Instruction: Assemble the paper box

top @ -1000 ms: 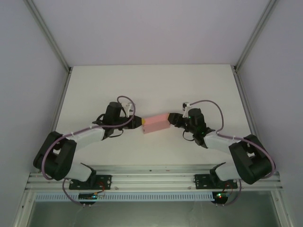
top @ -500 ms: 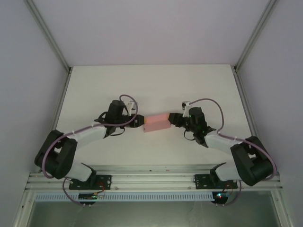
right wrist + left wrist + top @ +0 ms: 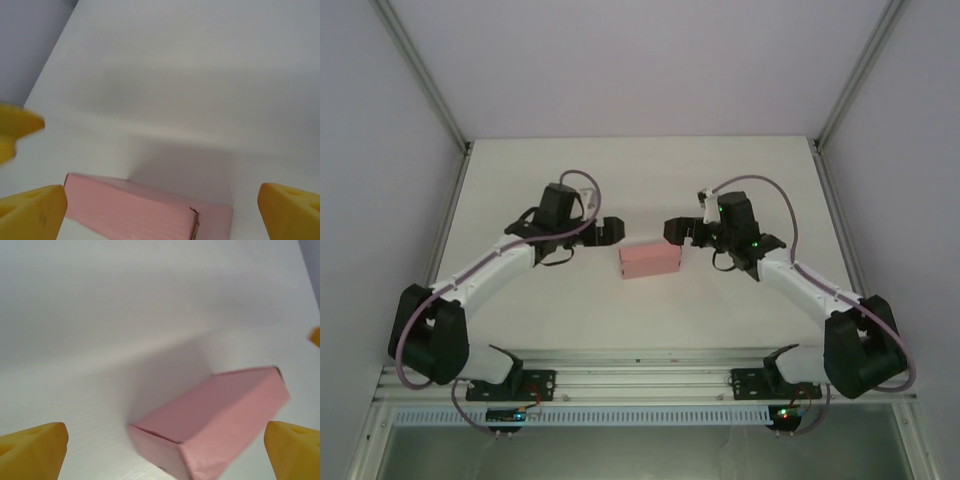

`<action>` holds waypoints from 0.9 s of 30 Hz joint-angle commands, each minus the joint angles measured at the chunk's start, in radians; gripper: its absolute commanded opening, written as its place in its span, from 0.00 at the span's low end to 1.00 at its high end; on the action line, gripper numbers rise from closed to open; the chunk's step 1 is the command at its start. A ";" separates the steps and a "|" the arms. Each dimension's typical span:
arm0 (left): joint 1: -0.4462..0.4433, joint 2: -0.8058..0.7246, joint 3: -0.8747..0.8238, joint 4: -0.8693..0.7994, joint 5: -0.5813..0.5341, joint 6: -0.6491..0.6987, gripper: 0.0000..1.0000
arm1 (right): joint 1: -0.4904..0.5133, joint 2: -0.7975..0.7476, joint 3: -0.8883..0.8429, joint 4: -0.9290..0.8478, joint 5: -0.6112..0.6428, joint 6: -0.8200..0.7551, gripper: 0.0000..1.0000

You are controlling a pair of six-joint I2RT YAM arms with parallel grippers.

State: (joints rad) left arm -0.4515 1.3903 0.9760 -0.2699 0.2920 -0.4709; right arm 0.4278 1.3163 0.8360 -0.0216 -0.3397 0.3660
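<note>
The paper box (image 3: 650, 260) is a closed pink rectangular box lying flat on the white table (image 3: 640, 180), mid-table between the two arms. My left gripper (image 3: 609, 230) hangs open just up-left of it and holds nothing. My right gripper (image 3: 676, 231) hangs open just up-right of it, also with nothing in it. In the left wrist view the box (image 3: 215, 415) lies below and ahead, between the widely spread yellow fingertips (image 3: 32, 450). In the right wrist view the box (image 3: 135, 212) sits low in the frame between the spread yellow fingertips (image 3: 292, 210).
Pale enclosure walls with slanted metal posts (image 3: 420, 75) bound the table on the left, right and back. An aluminium rail (image 3: 640, 380) carrying the arm bases runs along the near edge.
Both grippers have let go of the box ends and opened wide. Each drew back and towards the far side; the box stays flat on the table.
</note>
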 commanded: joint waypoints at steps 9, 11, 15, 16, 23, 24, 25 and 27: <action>0.185 -0.044 -0.046 -0.072 -0.109 0.064 0.99 | 0.112 0.258 0.504 -0.777 -0.181 -1.374 1.00; 0.207 -0.052 -0.063 -0.076 -0.105 0.061 1.00 | 0.144 0.313 0.567 -0.835 -0.095 -1.462 1.00; 0.230 -0.062 -0.089 -0.077 -0.113 0.070 1.00 | 0.223 0.427 0.653 -0.890 0.092 -1.542 1.00; 0.232 -0.064 -0.092 -0.081 -0.113 0.072 0.99 | 0.237 0.453 0.669 -0.884 0.134 -1.556 1.00; 0.238 -0.071 -0.113 -0.083 -0.121 0.075 1.00 | 0.289 0.564 0.698 -0.811 0.257 -1.577 0.99; 0.237 -0.073 -0.115 -0.086 -0.123 0.075 1.00 | 0.294 0.580 0.705 -0.812 0.269 -1.578 0.99; 0.238 -0.071 -0.116 -0.089 -0.127 0.075 1.00 | 0.299 0.596 0.712 -0.822 0.270 -1.577 0.99; 0.239 -0.071 -0.120 -0.093 -0.126 0.076 1.00 | 0.304 0.632 0.738 -0.853 0.281 -1.577 0.97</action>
State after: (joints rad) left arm -0.2195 1.3403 0.8650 -0.3412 0.1818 -0.4107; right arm 0.7212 1.9083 1.5249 -0.8223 -0.1173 -1.1801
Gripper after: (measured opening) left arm 0.994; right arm 0.981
